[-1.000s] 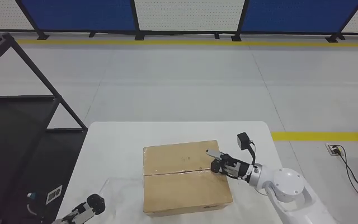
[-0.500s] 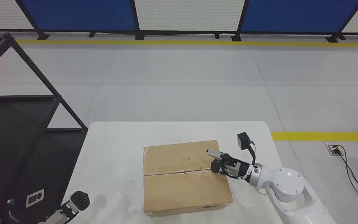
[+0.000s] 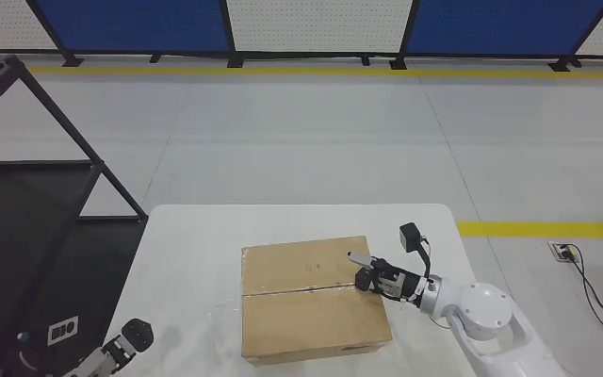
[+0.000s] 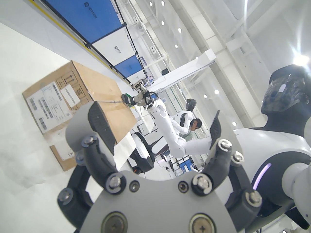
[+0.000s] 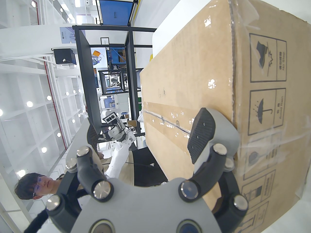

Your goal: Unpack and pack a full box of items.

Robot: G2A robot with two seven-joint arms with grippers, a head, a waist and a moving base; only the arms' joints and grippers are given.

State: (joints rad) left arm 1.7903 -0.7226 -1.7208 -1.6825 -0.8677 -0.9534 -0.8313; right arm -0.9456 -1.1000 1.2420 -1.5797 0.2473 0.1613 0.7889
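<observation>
A shut brown cardboard box point(image 3: 311, 297) stands in the middle of the white table point(image 3: 188, 245), with a taped seam point(image 5: 165, 121) running across its top. My right gripper point(image 3: 361, 269) is at the box's right edge, level with that seam, and open; one finger point(image 5: 201, 132) lies over the top near the corner, and nothing is held. In the right wrist view the box point(image 5: 194, 73) sits just ahead of the gripper point(image 5: 148, 132). My left gripper point(image 3: 135, 336) hangs open and empty off the table's near left corner, well away from the box point(image 4: 80, 90).
A black metal rack point(image 3: 57, 217) stands beside the table on the left. A crinkled bit of clear film point(image 3: 203, 316) lies on the table by the box's left side. The far edge of the table is bare.
My left gripper has drawn back to the left, away from the box, toward the table's corner. The right gripper and the box have kept still.
</observation>
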